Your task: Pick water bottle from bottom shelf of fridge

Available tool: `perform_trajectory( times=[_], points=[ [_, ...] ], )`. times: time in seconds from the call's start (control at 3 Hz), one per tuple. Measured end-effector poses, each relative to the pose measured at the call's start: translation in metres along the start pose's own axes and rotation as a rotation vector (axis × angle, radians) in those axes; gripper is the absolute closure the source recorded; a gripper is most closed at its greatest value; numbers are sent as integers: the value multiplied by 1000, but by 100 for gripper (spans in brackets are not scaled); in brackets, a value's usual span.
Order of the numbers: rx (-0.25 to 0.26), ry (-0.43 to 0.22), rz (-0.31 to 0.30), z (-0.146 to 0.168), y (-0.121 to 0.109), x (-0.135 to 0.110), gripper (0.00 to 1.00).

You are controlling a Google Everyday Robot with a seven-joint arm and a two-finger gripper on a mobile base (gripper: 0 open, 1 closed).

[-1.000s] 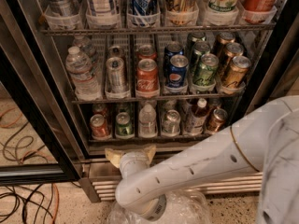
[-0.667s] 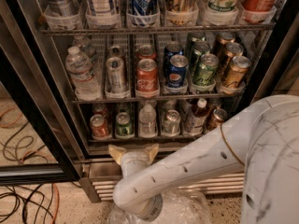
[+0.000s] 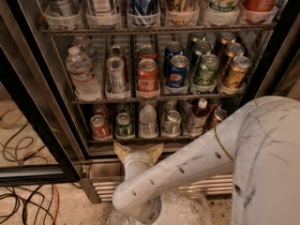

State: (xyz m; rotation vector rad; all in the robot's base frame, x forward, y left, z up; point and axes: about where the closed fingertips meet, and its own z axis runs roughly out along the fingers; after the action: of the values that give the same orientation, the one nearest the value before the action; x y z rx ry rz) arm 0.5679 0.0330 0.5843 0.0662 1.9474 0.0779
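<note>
The fridge (image 3: 33, 102) stands open with a black door frame and wire racks. On the bottom shelf (image 3: 154, 137) the water bottle (image 3: 148, 121), small and clear with a white cap, stands in the third lane, between a green can (image 3: 123, 125) and a silver can (image 3: 171, 122). My gripper (image 3: 138, 150) is just below the shelf's front edge, directly under the water bottle. Its two tan fingers (image 3: 121, 150) are spread apart and hold nothing. My white arm (image 3: 197, 163) comes in from the lower right.
A red can (image 3: 99, 127) is at the shelf's left; a white-capped dark bottle (image 3: 197, 118) and a brown can (image 3: 216, 117) at its right. The middle rack holds a ribbed clear bottle (image 3: 82, 74), Coca-Cola (image 3: 147, 77) and Pepsi (image 3: 177, 72) cans. Cables (image 3: 23, 205) lie on the floor; a slatted grille (image 3: 103, 189) is below.
The gripper has moved a little toward the bottom shelf's front edge, and the arm's elbow has swung closer to the camera, filling more of the right side.
</note>
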Motion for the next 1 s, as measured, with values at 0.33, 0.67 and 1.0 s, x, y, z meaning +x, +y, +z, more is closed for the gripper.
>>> perform_trajectory(
  times=[0.33, 0.67, 1.0],
  points=[
    [11, -16, 8, -2, -3, -3, 0],
    [37, -29, 17, -7, -10, -4, 11],
    [70, -44, 23, -13, -19, -6, 14]
  ],
)
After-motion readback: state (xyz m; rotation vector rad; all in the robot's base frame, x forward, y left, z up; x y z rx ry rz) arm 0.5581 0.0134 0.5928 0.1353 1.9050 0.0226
